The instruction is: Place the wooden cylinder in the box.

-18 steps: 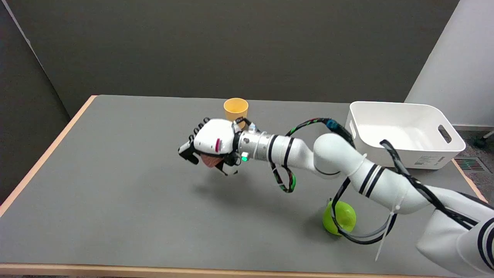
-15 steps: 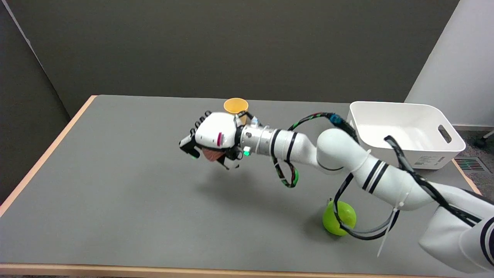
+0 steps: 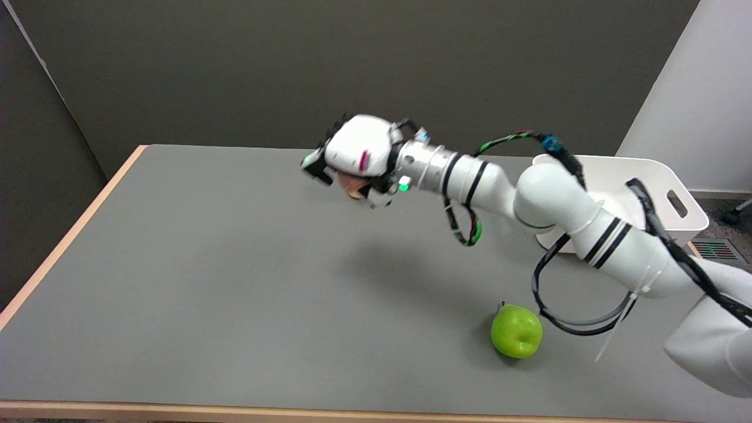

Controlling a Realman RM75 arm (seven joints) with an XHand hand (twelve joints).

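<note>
1. Fingers [image 3: 317,167]: black, curled downward and inward beneath the white palm, closed around a brownish piece.
2. Wooden cylinder [image 3: 351,184]: reddish-brown, held inside the curled fingers, only its lower end visible; raised in the air, clear of the table.
3. Right hand [image 3: 358,154]: white back facing up, above the table's far part.
4. Box [image 3: 681,200]: white, well off to the right of the fingers, partly hidden by the arm.
5. Green apple [image 3: 516,331]: on the table [image 3: 176,282], well below and right of the fingers.
</note>
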